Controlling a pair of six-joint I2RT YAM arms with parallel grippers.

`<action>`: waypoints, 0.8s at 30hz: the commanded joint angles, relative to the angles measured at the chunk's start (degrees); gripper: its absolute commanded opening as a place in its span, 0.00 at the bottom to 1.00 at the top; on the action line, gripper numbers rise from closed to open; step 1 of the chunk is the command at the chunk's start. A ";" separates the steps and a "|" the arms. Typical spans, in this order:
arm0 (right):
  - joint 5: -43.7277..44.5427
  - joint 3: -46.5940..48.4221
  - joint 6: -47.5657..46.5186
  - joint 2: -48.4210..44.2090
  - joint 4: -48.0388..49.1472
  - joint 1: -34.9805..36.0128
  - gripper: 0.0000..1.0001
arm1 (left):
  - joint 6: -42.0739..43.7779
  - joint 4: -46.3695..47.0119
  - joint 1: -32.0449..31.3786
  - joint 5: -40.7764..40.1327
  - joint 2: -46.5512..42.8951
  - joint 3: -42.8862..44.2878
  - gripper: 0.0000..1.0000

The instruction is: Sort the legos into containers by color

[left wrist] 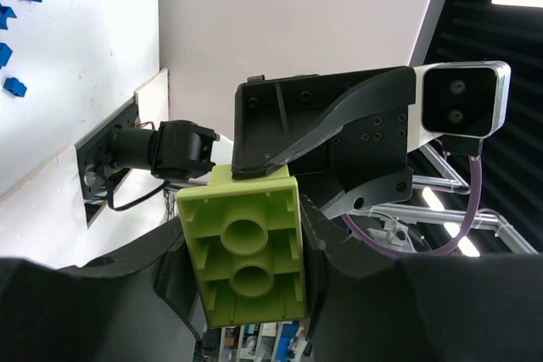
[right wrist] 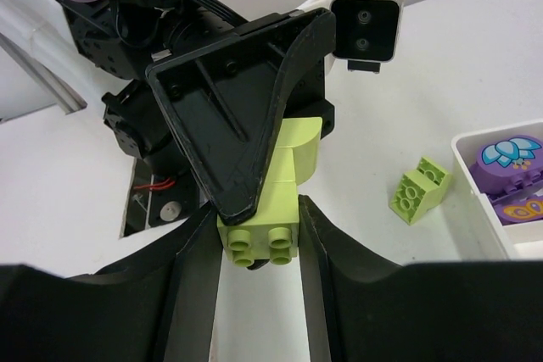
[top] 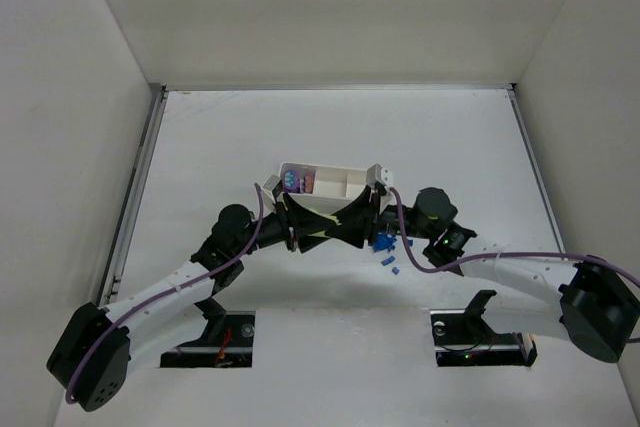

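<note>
**Yellow-green lego gripped by the right gripper**

The yellow-green lego [right wrist: 259, 218] sits between the arms, just on the near side of the tray [top: 345, 185]. The left gripper [left wrist: 242, 273] is opening and the right gripper [right wrist: 259, 247] is clenched on it. It is probably light, rigid and smooth-walled, so it is best pinched across flat opposite faces, not the studs. A second yellow-green brick [right wrist: 420, 188] lies beside the compartment holding the purple legos [right wrist: 509, 158]. Blue legos [top: 383, 244] lie to the right.
</note>
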 commanded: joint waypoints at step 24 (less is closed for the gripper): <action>1.65 -0.31 -0.04 -0.35 1.05 -2.40 0.24 | 2.58 2.28 4.49 0.41 -1.87 -0.30 0.37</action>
